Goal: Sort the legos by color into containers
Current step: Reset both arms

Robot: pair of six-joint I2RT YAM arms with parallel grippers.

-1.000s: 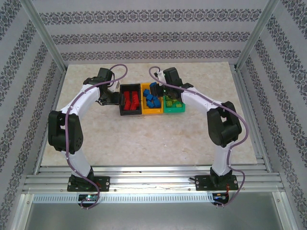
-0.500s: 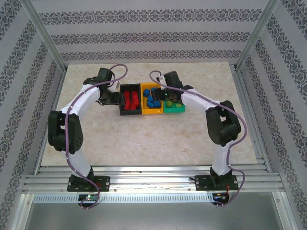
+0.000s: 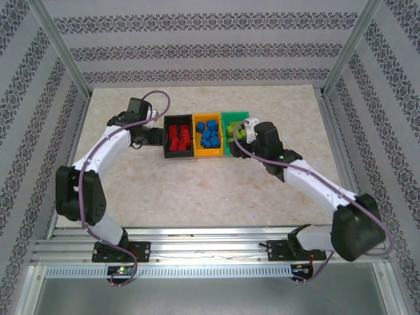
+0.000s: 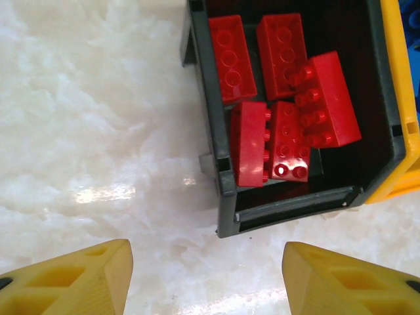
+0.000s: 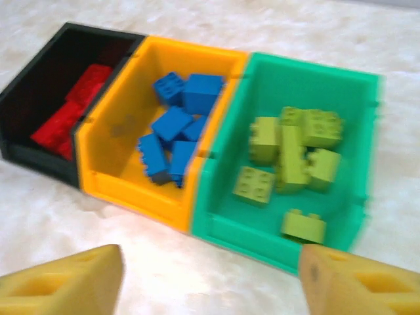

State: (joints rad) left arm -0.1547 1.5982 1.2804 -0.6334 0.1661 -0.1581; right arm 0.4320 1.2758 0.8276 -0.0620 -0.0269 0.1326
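Left arm (image 3: 108,141) arched, left gripper (image 4: 207,262) wide apart, empty — red legos (image 4: 282,125) in black bin (image 4: 295,205) just ahead; right arm (image 3: 308,180) stretched low, right gripper (image 5: 210,272) apart — blue legos (image 5: 174,128), green legos (image 5: 292,154) binned ahead.

A black bin (image 4: 209,111) holds red bricks (image 4: 282,125), an orange-yellow bin (image 5: 131,190) blue bricks (image 5: 177,131), a green bin (image 5: 249,230) lime-green bricks (image 5: 289,154). The table (image 4: 98,131) is cream with white marbling. My left gripper (image 4: 207,279) has yellow fingers (image 4: 72,282). The walls (image 3: 197,52) carry grey floral stripes.
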